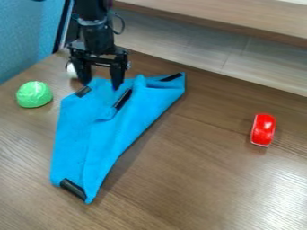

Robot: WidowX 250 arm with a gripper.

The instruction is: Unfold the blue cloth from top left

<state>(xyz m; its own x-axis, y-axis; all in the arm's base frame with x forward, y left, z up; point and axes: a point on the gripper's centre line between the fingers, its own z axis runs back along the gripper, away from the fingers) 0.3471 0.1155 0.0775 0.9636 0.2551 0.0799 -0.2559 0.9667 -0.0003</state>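
Right beneath the claw [102, 84] lay the top end of the blue cloth [114, 130], still folded. The claw stood well open, its two fingers spread apart and pointing down at that end, with nothing clamped between them. Close below its tips, one black strip [83, 91] sat on the cloth's top left corner and another [123, 99] slanted nearer the middle. Just beside the claw, on the view's left, a white thing [71, 70] was partly hidden. A little further that way sat a crumpled-looking green ball [34, 94]. From the claw the cloth narrowed toward the camera, ending in a black-strip edge [73, 189]. Well apart, to the view's right, a red thing [262, 130] rested on the wooden table [198, 179].
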